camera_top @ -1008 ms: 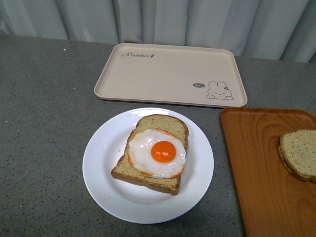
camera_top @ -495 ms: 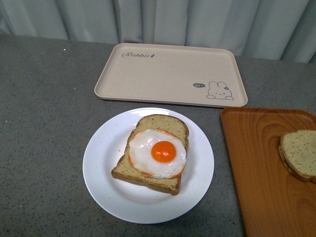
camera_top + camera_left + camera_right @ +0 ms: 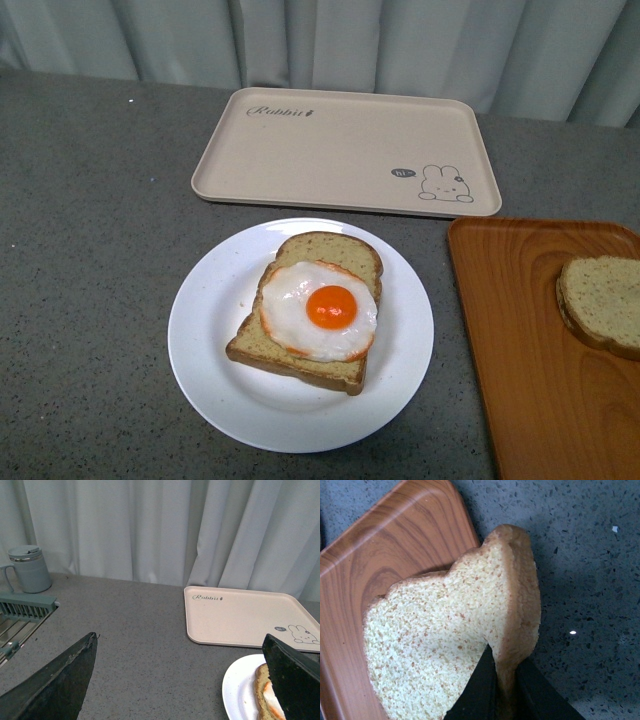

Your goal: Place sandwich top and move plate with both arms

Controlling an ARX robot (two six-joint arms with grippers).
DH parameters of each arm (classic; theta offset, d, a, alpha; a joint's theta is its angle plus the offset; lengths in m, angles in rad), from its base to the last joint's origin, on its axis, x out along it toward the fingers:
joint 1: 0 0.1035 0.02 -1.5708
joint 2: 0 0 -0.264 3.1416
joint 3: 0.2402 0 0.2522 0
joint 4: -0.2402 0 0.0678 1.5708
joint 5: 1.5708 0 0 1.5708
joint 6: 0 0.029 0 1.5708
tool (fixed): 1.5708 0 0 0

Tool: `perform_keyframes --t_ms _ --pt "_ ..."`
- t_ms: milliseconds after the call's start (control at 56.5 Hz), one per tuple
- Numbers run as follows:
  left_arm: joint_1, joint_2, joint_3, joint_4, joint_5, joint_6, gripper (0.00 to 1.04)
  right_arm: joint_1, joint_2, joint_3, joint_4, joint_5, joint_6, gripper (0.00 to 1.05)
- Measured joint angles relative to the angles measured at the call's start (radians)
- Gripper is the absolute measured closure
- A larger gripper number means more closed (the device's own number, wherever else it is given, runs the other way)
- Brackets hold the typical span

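Observation:
The sandwich top (image 3: 603,303), a plain speckled bread slice, is at the right edge of the front view over the orange wood-grain tray (image 3: 530,380). In the right wrist view my right gripper (image 3: 502,687) is shut on the sandwich top (image 3: 445,645), pinching its crust edge and holding it tilted above the tray (image 3: 385,545). The white plate (image 3: 205,330) holds a bread slice with a fried egg (image 3: 318,310). My left gripper (image 3: 185,680) is open and empty above the table left of the plate (image 3: 237,690). Neither gripper shows in the front view.
A beige rabbit-print tray (image 3: 345,150) lies behind the plate. In the left wrist view a grey lidded mug (image 3: 29,570) and a dish rack (image 3: 22,615) stand far off beside a curtain. The table is grey speckled stone.
The sandwich top has shifted slightly left and up over the orange tray. The plate and egg slice have not moved.

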Motion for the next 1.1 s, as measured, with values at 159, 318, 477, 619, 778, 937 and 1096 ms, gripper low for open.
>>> perform_keyframes --t_ms 159,318,477,619,778,937,1096 --pt "0.0 0.0 0.0 0.0 0.0 0.0 0.06 0.018 -0.067 -0.01 -0.015 -0.03 0.0 1.01" --pt "0.0 0.0 0.0 0.0 0.0 0.0 0.06 0.063 -0.166 -0.04 -0.017 -0.09 0.027 1.01" --pt "0.0 0.0 0.0 0.0 0.0 0.0 0.06 0.166 -0.305 -0.088 0.006 -0.183 0.111 1.01" --pt "0.0 0.0 0.0 0.0 0.0 0.0 0.06 0.288 -0.405 -0.102 0.042 -0.209 0.201 1.01" --pt "0.0 0.0 0.0 0.0 0.0 0.0 0.06 0.46 -0.416 -0.102 0.097 -0.168 0.278 1.01" --pt "0.0 0.0 0.0 0.0 0.0 0.0 0.06 0.603 -0.346 -0.102 0.15 -0.13 0.34 1.01" --pt "0.0 0.0 0.0 0.0 0.0 0.0 0.06 0.695 -0.253 -0.092 0.198 -0.097 0.385 1.01"
